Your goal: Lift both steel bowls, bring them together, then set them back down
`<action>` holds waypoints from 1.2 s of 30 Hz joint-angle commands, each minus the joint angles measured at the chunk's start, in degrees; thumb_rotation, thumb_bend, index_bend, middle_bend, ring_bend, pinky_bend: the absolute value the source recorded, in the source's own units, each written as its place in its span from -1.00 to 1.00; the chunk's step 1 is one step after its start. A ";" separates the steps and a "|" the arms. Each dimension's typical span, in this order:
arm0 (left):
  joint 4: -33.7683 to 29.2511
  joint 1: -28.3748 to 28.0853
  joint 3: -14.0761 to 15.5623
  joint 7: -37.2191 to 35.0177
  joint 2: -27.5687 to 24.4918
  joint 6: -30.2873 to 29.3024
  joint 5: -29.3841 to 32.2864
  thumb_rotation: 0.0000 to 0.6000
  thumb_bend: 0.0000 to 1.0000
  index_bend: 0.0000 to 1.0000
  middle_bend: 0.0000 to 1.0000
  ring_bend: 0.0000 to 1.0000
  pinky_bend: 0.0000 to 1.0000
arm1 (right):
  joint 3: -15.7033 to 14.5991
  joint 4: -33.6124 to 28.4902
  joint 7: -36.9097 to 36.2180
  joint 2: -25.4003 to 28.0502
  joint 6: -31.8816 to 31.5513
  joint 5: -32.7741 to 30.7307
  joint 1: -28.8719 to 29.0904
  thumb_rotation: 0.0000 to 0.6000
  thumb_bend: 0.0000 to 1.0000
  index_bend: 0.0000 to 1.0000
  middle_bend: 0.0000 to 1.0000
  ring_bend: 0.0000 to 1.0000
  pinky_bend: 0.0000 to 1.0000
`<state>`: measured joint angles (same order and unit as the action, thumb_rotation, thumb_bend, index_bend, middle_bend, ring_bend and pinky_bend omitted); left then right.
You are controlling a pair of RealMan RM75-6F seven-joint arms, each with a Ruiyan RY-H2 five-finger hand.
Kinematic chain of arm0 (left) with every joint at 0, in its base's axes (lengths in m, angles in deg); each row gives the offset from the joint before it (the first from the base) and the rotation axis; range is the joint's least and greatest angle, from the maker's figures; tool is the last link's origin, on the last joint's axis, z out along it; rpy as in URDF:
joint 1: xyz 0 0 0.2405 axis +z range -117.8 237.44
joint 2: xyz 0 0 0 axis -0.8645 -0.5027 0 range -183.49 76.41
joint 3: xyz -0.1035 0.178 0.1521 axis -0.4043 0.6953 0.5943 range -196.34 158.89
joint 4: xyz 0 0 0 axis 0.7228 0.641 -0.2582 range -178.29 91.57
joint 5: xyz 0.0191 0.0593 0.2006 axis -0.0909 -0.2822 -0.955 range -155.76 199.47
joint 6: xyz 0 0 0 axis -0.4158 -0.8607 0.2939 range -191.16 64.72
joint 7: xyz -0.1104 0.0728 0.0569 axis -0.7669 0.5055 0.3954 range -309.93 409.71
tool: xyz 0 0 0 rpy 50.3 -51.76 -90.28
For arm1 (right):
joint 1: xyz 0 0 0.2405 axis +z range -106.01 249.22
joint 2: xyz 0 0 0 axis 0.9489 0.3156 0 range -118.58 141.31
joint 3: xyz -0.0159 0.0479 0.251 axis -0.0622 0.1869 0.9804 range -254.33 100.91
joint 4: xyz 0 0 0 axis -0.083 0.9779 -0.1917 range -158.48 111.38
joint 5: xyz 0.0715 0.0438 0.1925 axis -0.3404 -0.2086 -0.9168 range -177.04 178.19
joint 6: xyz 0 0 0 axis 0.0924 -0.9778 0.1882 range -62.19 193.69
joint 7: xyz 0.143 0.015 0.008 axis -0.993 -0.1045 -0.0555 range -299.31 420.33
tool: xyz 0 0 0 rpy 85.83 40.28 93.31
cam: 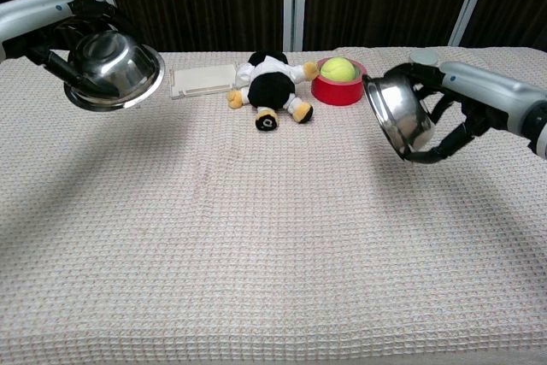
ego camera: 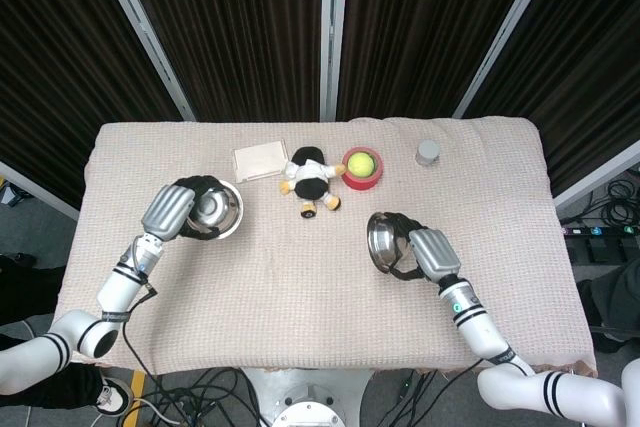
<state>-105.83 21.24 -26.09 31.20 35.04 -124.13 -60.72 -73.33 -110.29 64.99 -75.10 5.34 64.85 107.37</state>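
1. The left hand [cam: 60,36] holds one shiny round steel bowl [cam: 114,70] above the left side of the cloth-covered bench [cam: 256,254], almost level.
2. The right hand [cam: 449,113] holds the second steel bowl [cam: 397,121] on the right, tilted on its side.
3. I judge this is the setting-down step; the right bowl must turn level first.
4. Between them lie a white flat card [cam: 203,79], a black-and-white plush toy [cam: 269,90] and a yellow ball [cam: 338,68] in a red ring [cam: 340,90], not in the way.
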 commanded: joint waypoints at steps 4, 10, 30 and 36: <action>4.74 -2.85 0.05 1.81 2.87 3.83 0.52 1.00 -0.65 -0.30 -0.31 -0.41 -0.11 | -2.65 -7.73 18.77 -2.03 -5.47 -9.43 -3.19 1.00 -0.61 -0.25 -0.32 -0.51 -0.28; 7.27 -4.68 0.73 0.21 4.47 7.66 0.36 1.00 -0.65 -0.30 -0.31 -0.41 -0.11 | -1.83 -6.98 18.60 -3.47 -4.18 -9.43 -3.52 1.00 -0.61 -0.25 -0.32 -0.51 -0.28; 17.07 -5.29 2.49 -8.69 8.80 10.11 -0.66 1.00 -0.65 -0.31 -0.31 -0.41 -0.11 | -0.97 -15.13 39.27 -1.58 -11.04 -16.67 -2.88 1.00 -0.60 -0.27 -0.33 -0.51 -0.28; 19.32 -5.23 3.45 -11.97 10.02 11.13 -1.22 1.00 -0.69 -0.42 -0.42 -0.51 -0.20 | 0.26 -16.97 44.92 -1.50 -10.47 -23.99 -1.08 1.00 -0.60 -0.35 -0.37 -0.53 -0.31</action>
<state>-86.92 15.97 -22.87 19.64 44.76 -113.13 -61.75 -73.61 -126.29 108.00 -76.80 -5.04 43.08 105.45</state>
